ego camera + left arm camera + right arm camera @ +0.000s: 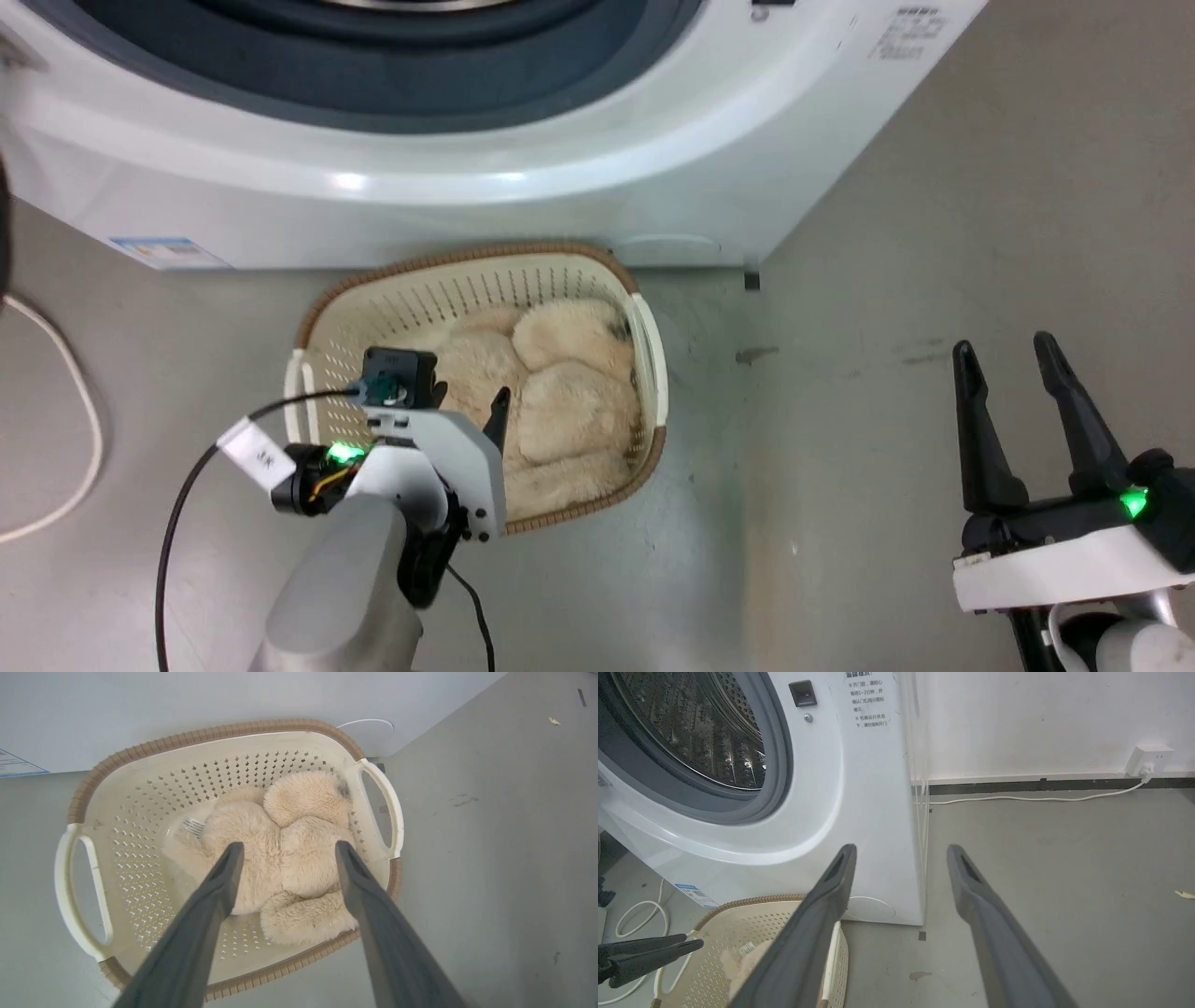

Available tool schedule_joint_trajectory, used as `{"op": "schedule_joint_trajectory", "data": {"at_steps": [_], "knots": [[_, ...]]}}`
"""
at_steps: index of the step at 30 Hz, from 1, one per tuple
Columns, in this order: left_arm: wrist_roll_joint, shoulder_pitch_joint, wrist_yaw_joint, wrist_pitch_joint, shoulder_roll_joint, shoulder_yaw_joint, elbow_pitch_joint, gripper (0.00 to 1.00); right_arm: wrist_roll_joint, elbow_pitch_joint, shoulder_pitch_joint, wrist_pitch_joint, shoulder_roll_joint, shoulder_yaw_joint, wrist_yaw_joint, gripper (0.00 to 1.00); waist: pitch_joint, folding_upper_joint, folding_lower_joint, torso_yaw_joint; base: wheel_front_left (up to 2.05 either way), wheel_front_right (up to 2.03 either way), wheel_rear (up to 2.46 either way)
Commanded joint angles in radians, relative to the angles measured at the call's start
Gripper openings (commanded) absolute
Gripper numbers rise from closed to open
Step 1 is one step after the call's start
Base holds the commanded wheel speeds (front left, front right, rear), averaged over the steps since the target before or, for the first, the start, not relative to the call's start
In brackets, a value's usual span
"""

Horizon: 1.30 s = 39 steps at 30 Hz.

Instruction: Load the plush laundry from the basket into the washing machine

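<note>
Cream basket holds the plush laundry, with left pincer and right pincer both spread.

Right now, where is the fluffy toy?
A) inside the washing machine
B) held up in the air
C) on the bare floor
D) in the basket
D: the plush laundry lies in the basket, with the open left tool pointing at it.

left gripper spread wide above the basket, open air straight down to the plush laundry; basket walls ring that drop. past the basket's far rim the washing machine front stands. right gripper, fingers apart, bare floor all around.
</note>
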<state>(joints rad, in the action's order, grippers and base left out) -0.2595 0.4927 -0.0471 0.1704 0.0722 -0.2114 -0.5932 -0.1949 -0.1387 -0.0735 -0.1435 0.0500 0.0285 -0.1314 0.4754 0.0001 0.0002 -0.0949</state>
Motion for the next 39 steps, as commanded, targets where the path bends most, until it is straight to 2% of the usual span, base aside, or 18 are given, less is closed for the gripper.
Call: {"op": "schedule_joint_trajectory", "data": {"at_steps": [1,8,18,26,39], "knots": [[-0.012,0.04,-0.006,0.012,0.005,-0.012,-0.033,1.0,-0.011,-0.014,-0.023,-0.012,0.0,0.001,0.0,1.0,0.044,-0.0001,-0.0002,-0.009,0.0,0.0,0.0],[-0.011,0.123,0.006,0.051,0.015,-0.052,-0.119,1.0,-0.031,-0.033,-0.034,-0.024,0.0,-0.006,0.0,1.0,0.12,-0.0001,-0.0002,-0.019,0.0,0.0,0.0],[0.013,0.259,0.094,0.09,0.048,-0.127,-0.254,1.0,-0.07,-0.074,-0.034,-0.045,0.0,-0.007,0.001,1.0,0.244,-0.0001,-0.0002,-0.042,0.0,0.0,0.0],[-0.011,0.359,0.143,0.101,0.071,-0.152,-0.345,1.0,-0.105,-0.099,-0.034,-0.062,0.0,-0.01,0.001,1.0,0.336,-0.0001,-0.0002,-0.062,0.0,0.0,0.0],[-0.063,0.508,0.188,0.104,0.095,-0.193,-0.48,1.0,-0.16,-0.136,-0.027,-0.089,0.0,-0.01,0.001,1.0,0.458,-0.0001,-0.0002,-0.091,0.0,0.0,0.0]]}}
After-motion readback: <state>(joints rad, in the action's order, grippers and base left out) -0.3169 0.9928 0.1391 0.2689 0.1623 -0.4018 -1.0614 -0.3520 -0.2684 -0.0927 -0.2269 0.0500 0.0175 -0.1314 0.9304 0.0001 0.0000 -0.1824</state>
